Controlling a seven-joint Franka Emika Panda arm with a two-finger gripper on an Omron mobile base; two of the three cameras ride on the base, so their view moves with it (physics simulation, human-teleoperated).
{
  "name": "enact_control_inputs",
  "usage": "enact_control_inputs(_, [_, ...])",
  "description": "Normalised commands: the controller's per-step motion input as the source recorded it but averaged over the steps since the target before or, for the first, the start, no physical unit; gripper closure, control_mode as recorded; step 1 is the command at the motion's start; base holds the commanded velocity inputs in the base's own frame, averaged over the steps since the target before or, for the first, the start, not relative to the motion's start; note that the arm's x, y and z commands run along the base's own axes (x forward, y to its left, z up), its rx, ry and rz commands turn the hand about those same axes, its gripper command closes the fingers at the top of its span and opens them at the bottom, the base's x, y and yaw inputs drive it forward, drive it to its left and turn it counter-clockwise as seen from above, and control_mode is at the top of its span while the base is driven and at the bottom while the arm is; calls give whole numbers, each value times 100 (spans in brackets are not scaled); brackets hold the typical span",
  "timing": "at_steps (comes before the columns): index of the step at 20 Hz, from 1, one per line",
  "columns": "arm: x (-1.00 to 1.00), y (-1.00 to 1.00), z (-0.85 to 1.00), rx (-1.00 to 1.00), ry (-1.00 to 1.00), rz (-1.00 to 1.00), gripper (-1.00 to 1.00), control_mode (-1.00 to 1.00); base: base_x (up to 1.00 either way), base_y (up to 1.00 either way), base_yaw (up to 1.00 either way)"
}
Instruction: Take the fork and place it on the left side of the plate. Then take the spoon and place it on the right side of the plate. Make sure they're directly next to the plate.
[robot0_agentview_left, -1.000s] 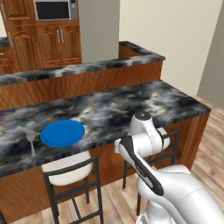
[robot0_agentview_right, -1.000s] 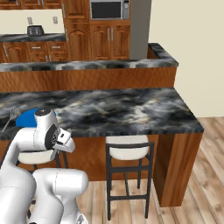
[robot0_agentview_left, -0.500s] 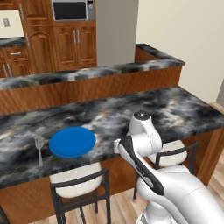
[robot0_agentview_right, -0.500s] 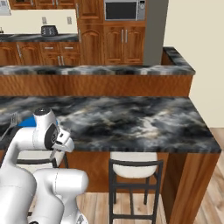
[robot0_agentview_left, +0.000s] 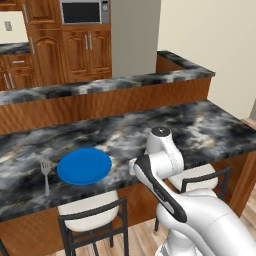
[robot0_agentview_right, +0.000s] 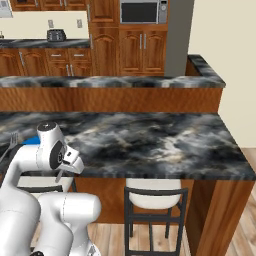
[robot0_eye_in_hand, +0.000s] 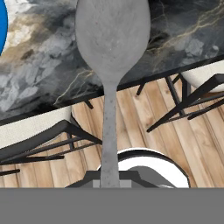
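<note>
The spoon (robot0_eye_in_hand: 112, 39) stands close in the hand view, bowl up, its thin handle running down into my gripper (robot0_eye_in_hand: 109, 180), which is shut on it. The bowl hangs over the front edge of the dark marble counter (robot0_agentview_left: 150, 130). My hand (robot0_agentview_left: 136, 169) is tucked low by that edge, right of the blue plate (robot0_agentview_left: 84, 166). The fork (robot0_agentview_left: 46, 171) lies on the counter just left of the plate, tines pointing away from me. A sliver of the plate (robot0_eye_in_hand: 2, 26) shows at the left edge of the hand view. From the right base view I see the fork (robot0_agentview_right: 12, 140) and the plate (robot0_agentview_right: 31, 141) behind the arm.
A raised marble ledge (robot0_agentview_left: 100, 87) runs along the back of the counter. Stools (robot0_agentview_left: 92, 212) (robot0_agentview_left: 200, 175) stand under the counter's front edge on the wooden floor. Wooden cabinets and a microwave (robot0_agentview_left: 84, 11) line the far wall.
The whole picture has shifted in both base views, so the base has driven; the plate and fork now sit nearer to the arm. The arm's pose and its grip on the spoon look the same.
</note>
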Motion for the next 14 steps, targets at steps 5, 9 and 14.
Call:
enact_control_inputs(5, [0, 0, 0, 0, 0, 0, 100, 100, 0, 0, 0])
enact_control_inputs(9, [0, 0, 0, 0, 0, 0, 100, 100, 0, 0, 0])
enact_control_inputs(14, [0, 0, 0, 0, 0, 0, 100, 100, 0, 0, 0])
